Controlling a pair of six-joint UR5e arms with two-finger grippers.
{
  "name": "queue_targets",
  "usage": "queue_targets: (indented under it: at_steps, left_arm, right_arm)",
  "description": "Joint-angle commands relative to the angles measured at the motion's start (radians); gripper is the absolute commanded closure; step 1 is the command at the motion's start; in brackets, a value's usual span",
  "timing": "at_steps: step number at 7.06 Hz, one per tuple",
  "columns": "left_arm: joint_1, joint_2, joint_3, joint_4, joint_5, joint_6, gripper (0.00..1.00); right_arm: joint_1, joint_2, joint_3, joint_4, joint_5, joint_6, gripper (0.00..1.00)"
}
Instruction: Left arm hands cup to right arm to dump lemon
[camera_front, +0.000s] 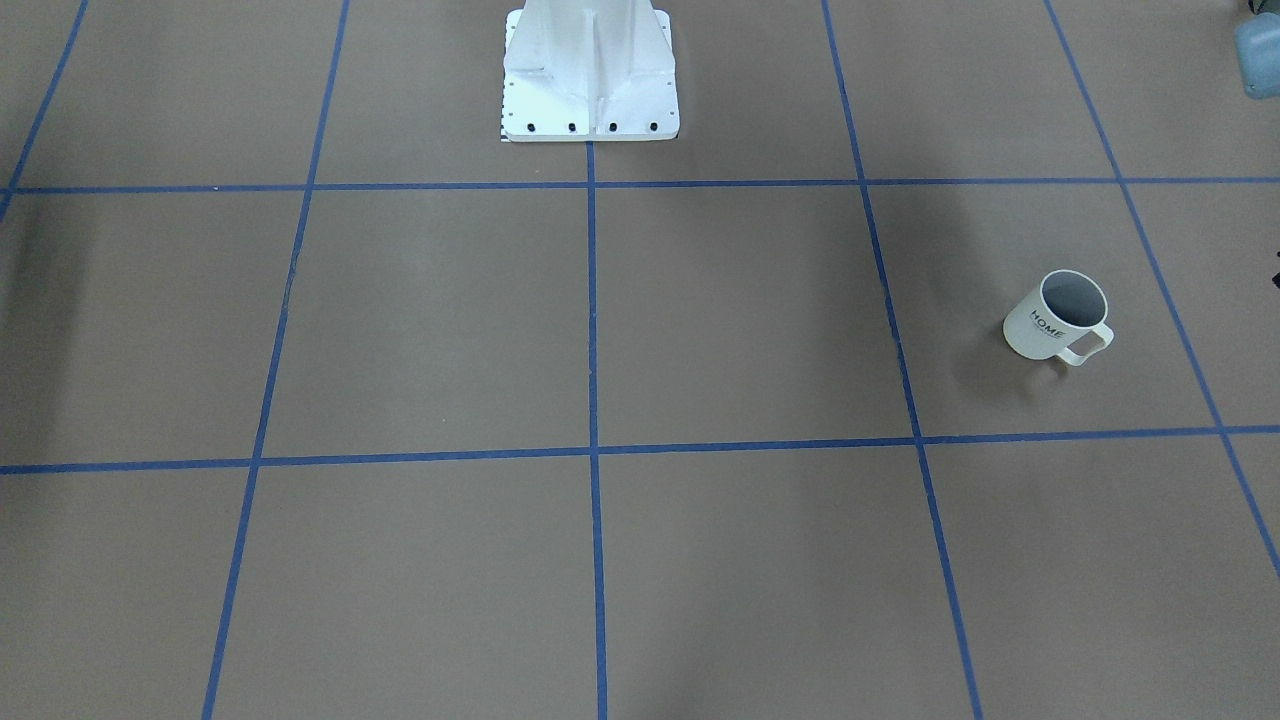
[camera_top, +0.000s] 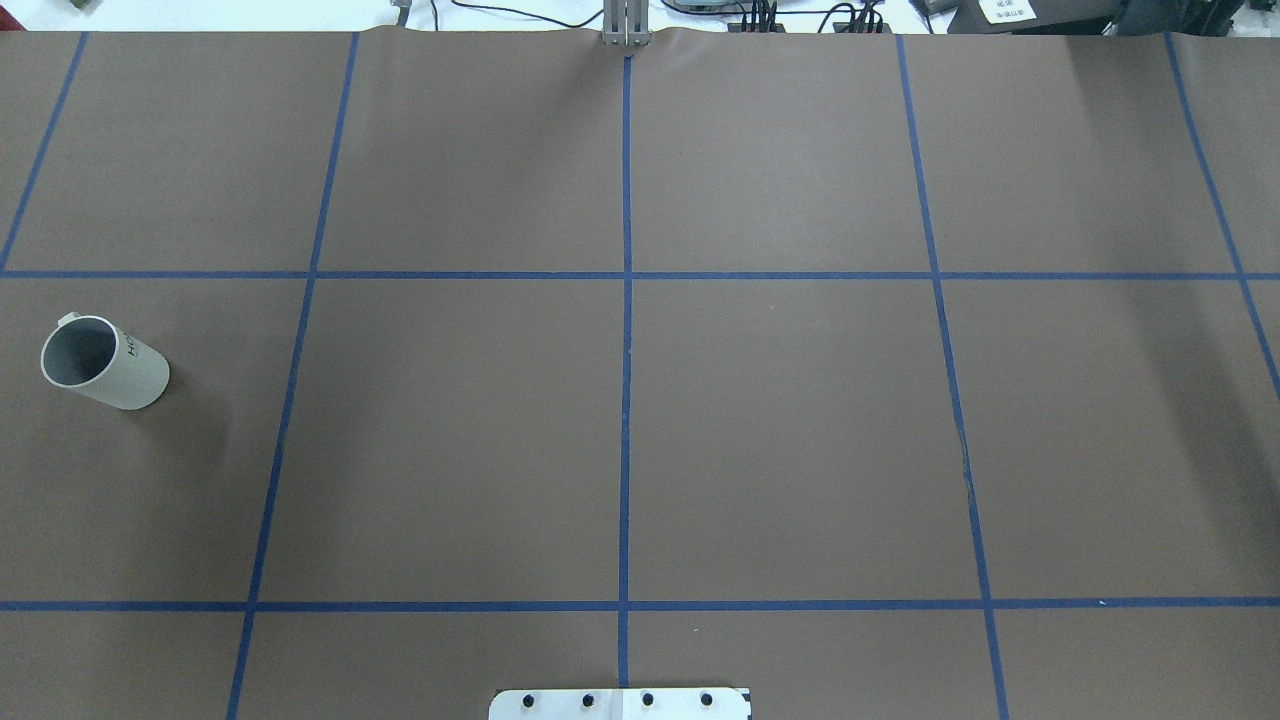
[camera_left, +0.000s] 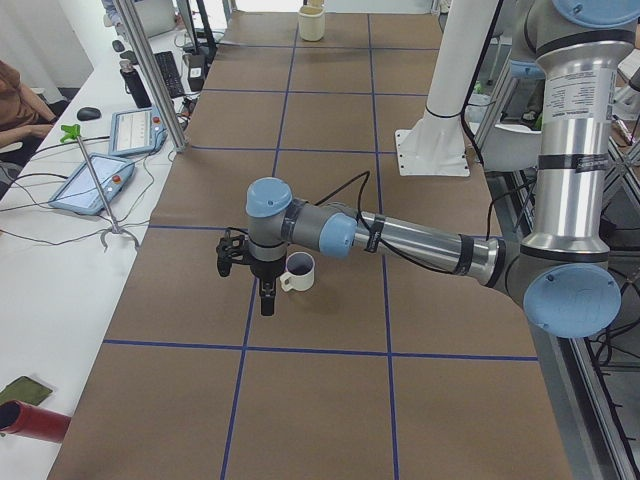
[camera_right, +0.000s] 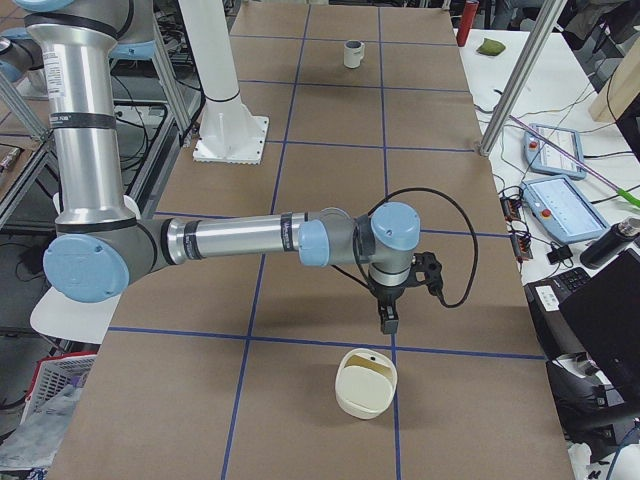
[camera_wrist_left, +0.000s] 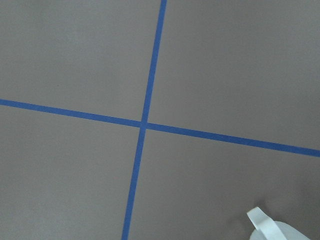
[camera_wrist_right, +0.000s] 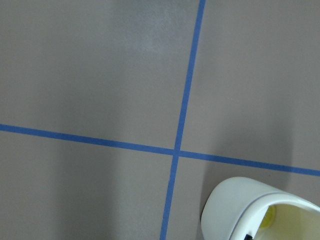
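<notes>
The cup (camera_front: 1060, 318) is an off-white mug with black "HOME" lettering. It stands upright on the brown table, at the far left of the overhead view (camera_top: 100, 362). Its inside looks plain grey and no lemon shows in it. In the exterior left view my left gripper (camera_left: 267, 298) points down, just on the camera's side of the cup (camera_left: 298, 270). The gripper is open. The left wrist view shows only the cup's handle (camera_wrist_left: 260, 220). My right gripper (camera_right: 387, 320) hangs over the table's other end, and it is open.
A cream container (camera_right: 367, 382) stands just below my right gripper, with a small yellow thing (camera_wrist_right: 270, 215) inside. The white robot pedestal (camera_front: 590, 80) stands at mid table. Blue tape lines grid the brown surface. Operators' desks with tablets (camera_left: 95, 180) line the far side.
</notes>
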Motion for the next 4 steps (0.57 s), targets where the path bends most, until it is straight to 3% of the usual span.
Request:
queue_targets:
  at_steps: [1, 4]
  left_arm:
    - [-0.139, -0.003, 0.077, 0.08, -0.043, 0.401, 0.0]
    - [-0.141, 0.018, 0.076, 0.071, -0.044, 0.402, 0.0]
  right_arm:
    - [0.058, -0.087, 0.014, 0.041, 0.059, -0.009, 0.0]
    - [0.058, -0.139, 0.03, 0.039, 0.07, -0.014, 0.0]
